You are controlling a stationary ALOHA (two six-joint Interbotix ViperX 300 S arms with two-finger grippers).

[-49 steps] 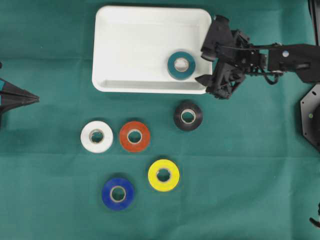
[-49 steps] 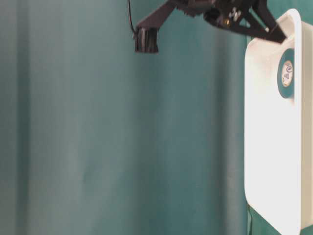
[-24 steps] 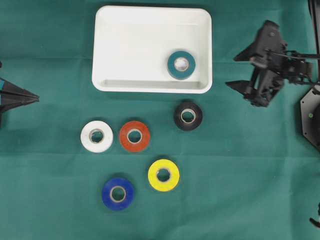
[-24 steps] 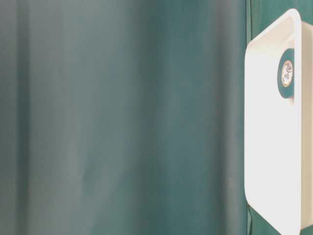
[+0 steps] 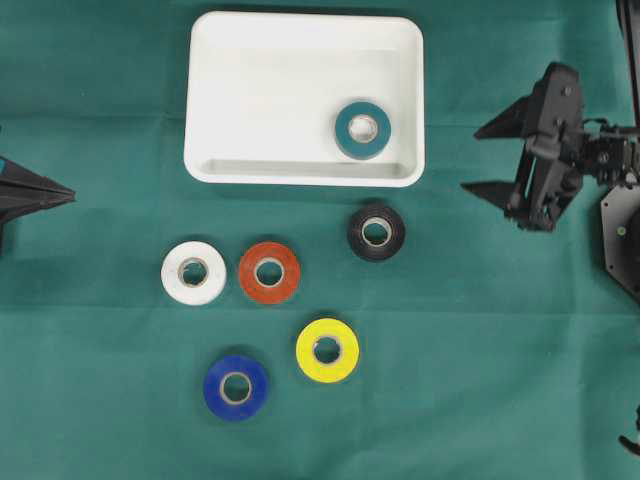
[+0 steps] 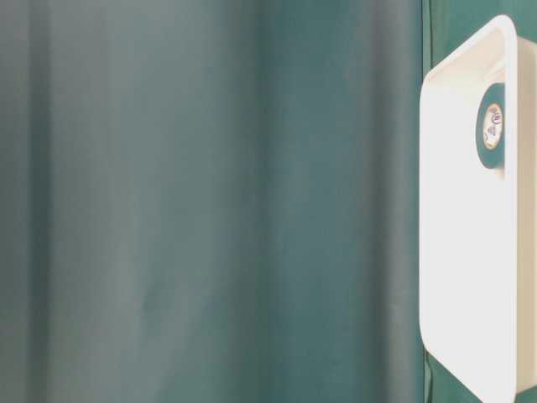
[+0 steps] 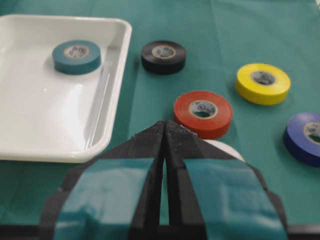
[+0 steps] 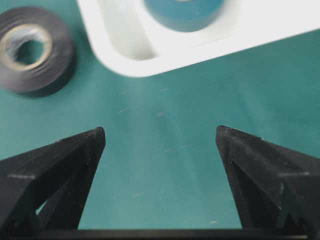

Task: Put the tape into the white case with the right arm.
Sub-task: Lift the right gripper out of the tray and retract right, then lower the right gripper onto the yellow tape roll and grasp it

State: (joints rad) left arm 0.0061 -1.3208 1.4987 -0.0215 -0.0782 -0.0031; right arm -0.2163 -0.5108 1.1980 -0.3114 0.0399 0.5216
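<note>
**Teal tape in case; right end effector wide, empty**

Green surface (image 5: 480, 400): bare strip right of white case (image 5: 250, 100). Right end effector (image 5: 478, 158) there, jaws spread, holding nothing. Teal tape (image 5: 362, 129) near case's right rim. Left end effector (image 7: 165, 131) closed, empty.

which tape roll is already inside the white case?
The teal roll, lying flat near the right end of the white case. The black, white, red, yellow and blue rolls all sit on the green cloth outside it.

The white case (image 6: 470, 277) fills the right edge, a teal tape roll (image 6: 492, 126) inside, green cloth (image 6: 210, 210) beyond.
</note>
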